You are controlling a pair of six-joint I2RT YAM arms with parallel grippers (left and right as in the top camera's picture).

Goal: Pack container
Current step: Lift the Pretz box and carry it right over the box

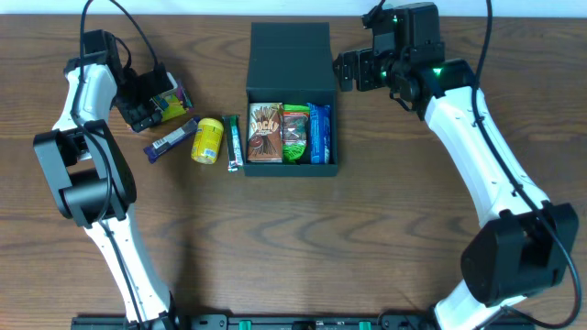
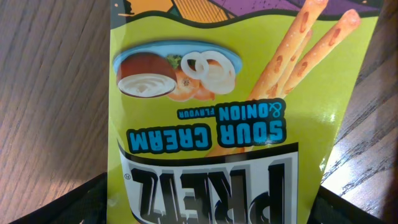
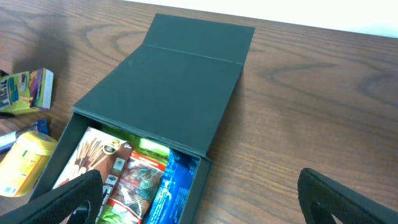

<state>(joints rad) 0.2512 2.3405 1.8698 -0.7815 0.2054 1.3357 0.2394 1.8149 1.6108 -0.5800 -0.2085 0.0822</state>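
Note:
The dark teal container sits mid-table, its lid folded back flat. Inside it lie a brown Pocky box, a green-and-red packet and a blue packet. My left gripper is at the far left, down over a yellow-green Pretz box that lies on the table. Its black fingers stand open on either side of the box, close to its edges. My right gripper hovers open beside the lid's right edge with nothing between its fingers.
Left of the container lie a purple bar, a yellow tub and a thin dark green bar. Bare wooden table spreads in front of the container and to its right.

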